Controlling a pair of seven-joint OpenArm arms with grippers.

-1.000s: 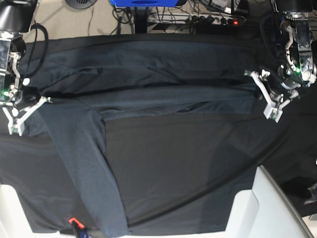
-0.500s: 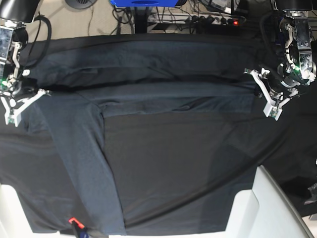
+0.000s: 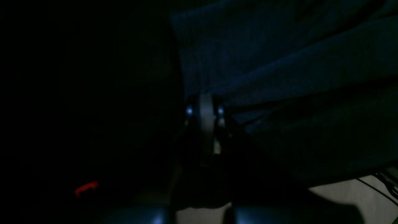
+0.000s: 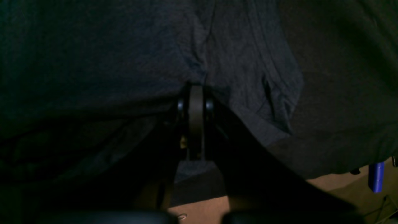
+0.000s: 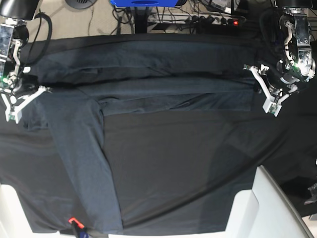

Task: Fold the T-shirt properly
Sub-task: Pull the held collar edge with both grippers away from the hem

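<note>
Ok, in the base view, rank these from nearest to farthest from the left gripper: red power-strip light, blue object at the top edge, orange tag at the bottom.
From the left gripper, shut on the T-shirt:
1. Red power-strip light, just above it on the floor.
2. Blue object, top centre.
3. Orange tag, bottom corner on the far side.

Base cam overhead, whole table cloth [image 5: 173,163], 2 wrist cams close behind hands, all share T-shirt [image 5: 148,89]

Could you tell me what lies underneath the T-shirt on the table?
The T-shirt lies on a blacker, smoother table cloth, bare toward the camera. What the shirt hides, and the table below the cloth, cannot be seen.
</note>
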